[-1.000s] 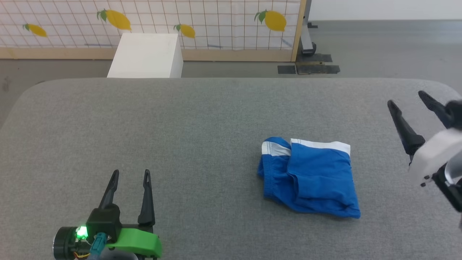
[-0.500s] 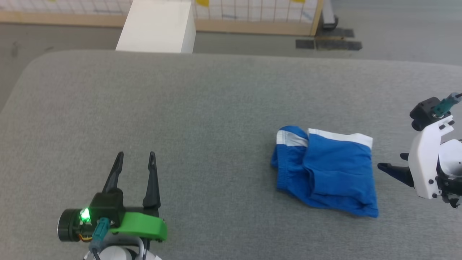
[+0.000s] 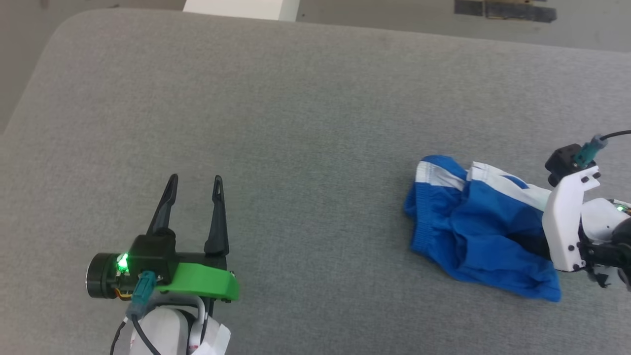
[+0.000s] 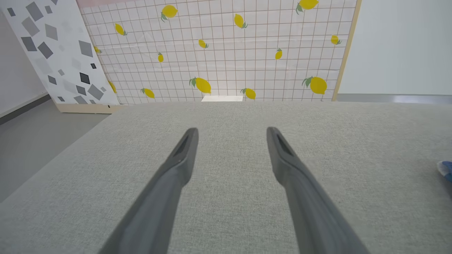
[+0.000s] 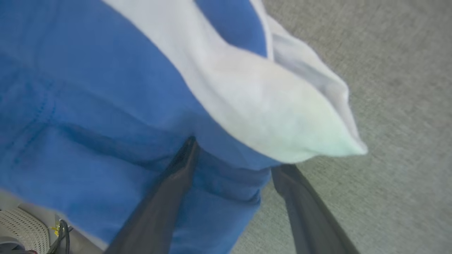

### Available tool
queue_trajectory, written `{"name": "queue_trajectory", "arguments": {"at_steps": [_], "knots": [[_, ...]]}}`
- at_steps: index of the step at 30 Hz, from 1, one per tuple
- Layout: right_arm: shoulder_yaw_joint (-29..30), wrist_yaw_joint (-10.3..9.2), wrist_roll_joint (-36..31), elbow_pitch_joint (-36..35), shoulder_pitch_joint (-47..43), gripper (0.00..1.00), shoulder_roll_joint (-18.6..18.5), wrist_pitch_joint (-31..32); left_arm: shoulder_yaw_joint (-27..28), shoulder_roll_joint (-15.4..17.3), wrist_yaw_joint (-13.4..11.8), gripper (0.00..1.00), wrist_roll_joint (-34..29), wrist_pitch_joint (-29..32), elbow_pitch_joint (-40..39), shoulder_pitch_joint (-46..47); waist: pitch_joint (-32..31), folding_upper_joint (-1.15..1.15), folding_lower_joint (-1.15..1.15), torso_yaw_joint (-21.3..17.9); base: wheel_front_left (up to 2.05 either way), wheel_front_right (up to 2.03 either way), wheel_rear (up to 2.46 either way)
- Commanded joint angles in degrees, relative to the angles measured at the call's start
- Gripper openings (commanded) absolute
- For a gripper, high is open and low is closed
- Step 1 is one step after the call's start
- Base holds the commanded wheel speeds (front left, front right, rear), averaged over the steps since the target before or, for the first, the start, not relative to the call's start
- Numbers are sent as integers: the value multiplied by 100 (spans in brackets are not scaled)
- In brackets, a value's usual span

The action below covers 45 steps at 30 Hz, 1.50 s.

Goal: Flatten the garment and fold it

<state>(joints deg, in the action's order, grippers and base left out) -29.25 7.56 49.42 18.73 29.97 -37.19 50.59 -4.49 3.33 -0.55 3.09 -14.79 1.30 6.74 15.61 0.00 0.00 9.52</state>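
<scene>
The blue shorts (image 3: 473,231) lie crumpled at four o'clock on the grey table (image 3: 296,98). The right hand (image 5: 233,155), fingers spread, straddles their three-o'clock edge. The left hand (image 3: 194,178) hovers wide at eight o'clock.

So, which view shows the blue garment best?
The head view: nearly all of the garment is visible. The right wrist view gives a blurred close-up of its cloth; the left wrist view catches a sliver at its right edge.
</scene>
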Motion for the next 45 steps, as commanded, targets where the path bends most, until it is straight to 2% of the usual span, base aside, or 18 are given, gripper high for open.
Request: {"name": "queue_trajectory", "arguments": {"at_steps": [1, 4, 5, 6, 12, 16, 23, 30, 33, 37, 45], "knots": [[-214, -8, 34, 106, -91, 100, 115, -80, 11, -29, 0, 100, 42, -21, 13, 91, 136, 0, 0, 147, 0, 0, 0], [-412, -8, 83, 161, -121, 100, 108, -227, 24, -34, -19, 100, 41, -21, 27, 96, 119, 0, 0, 146, 0, 0, 0], [-467, -8, 86, 166, -106, 38, 88, -325, 29, -35, -25, 100, 38, -21, 36, 92, 97, 0, 0, 136, 0, 0, 0], [-495, -8, 109, 177, -94, 0, 76, -400, 34, -36, -27, 100, 35, -21, 44, 82, 71, 0, 0, 125, 0, 0, 0], [-716, -8, 146, 38, 137, 0, -63, -1041, 132, -38, -36, 100, -2, -21, 67, -67, -218, 0, 0, -94, 0, 0, 0], [-925, -8, 177, -277, 347, 0, -198, -1362, 225, -31, -25, 100, -28, -21, 61, -256, -414, 0, 0, -409, 0, 0, 0], [-1400, -8, -14, -998, 936, 0, -793, -1483, 465, 9, -58, 100, -57, -21, -87, -426, -386, 0, 0, -1301, 0, 0, 0], [-1622, -8, -244, -1161, 1338, 0, -1387, -1419, 602, 149, -44, 100, -162, -21, -300, -291, 77, 0, 0, -2228, 0, 0, 0], [-1676, -8, -412, -1006, 1461, 0, -1564, -1458, 649, 244, -48, 100, -219, -21, -410, -210, 323, 0, 0, -2530, 0, 0, 0], [-1622, -8, -634, -537, 1612, 0, -1612, -1637, 643, 372, -11, 100, -285, -21, -518, -90, 630, 0, 0, -2743, 0, 0, 0], [-1188, -8, -814, 848, 1895, 0, -1267, -2145, 519, 574, 85, 100, -374, -21, -725, 244, 1259, 0, 0, -2611, 0, 0, 0]]}}
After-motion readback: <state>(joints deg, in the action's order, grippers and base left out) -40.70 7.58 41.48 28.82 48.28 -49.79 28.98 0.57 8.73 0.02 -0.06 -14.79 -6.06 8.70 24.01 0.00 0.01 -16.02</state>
